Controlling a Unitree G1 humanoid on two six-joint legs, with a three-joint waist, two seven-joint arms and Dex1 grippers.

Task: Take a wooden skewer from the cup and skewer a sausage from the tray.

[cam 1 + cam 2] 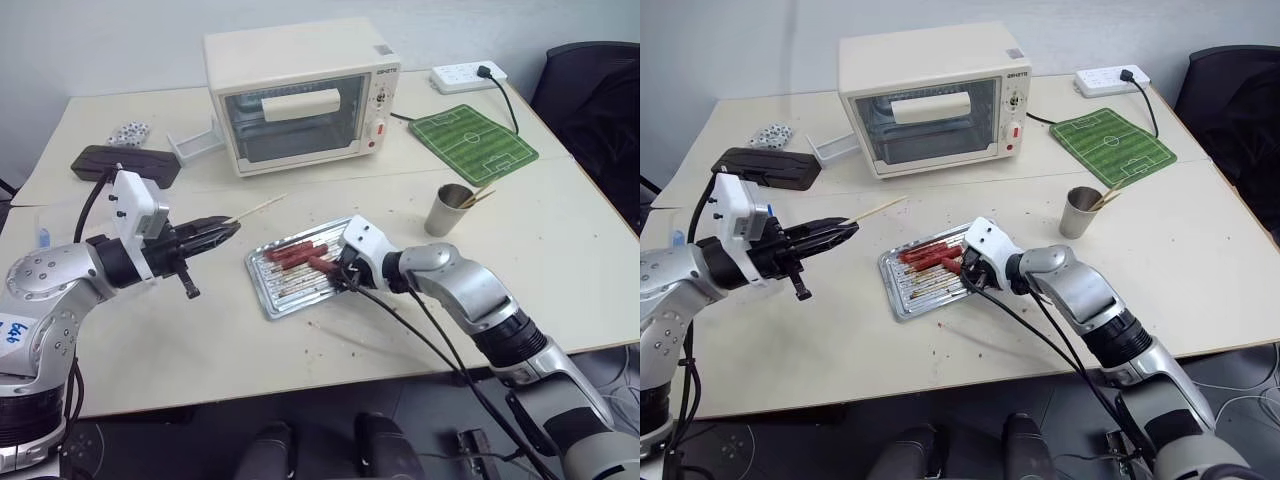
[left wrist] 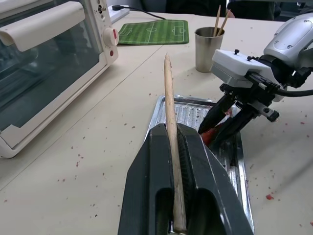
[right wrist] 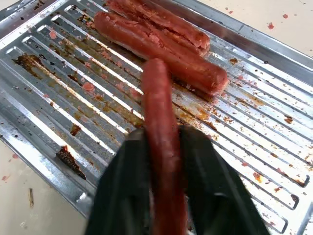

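Both black fingers of the right gripper [image 3: 164,191] are clenched on a small reddish-brown sausage [image 3: 159,122], which runs lengthwise between them and pokes out past the tips over the shiny silver rectangular metal tray [image 1: 275,295]. Two more sausages [image 3: 161,46] lie side by side on the tray's ridged, crumb-stained bottom, just beyond the held one. Whether the held sausage still touches the tray cannot be told.

Left gripper [image 1: 225,232]: fingers pinched tight on a thin pale tan wooden skewer [image 2: 171,122]. The stick lies along the groove between the fingers and juts out past the tips, pointing right and far, toward the toaster oven side of the table. This gripper hangs above the table surface left of the tray, well apart from the right gripper.

Tray position: middle of the beige table [image 1: 150,340], near side, set at an angle. Small silver metal cup [image 1: 452,210]: upright, to the right of the tray and a little farther, with several skewers standing in it. Cream toaster oven [image 1: 300,95]: far centre. Green football-pitch mat [image 1: 475,145]: far right, beyond the cup, with a white power strip [image 1: 468,75] behind it. Reddish crumbs are scattered over the table around the tray.
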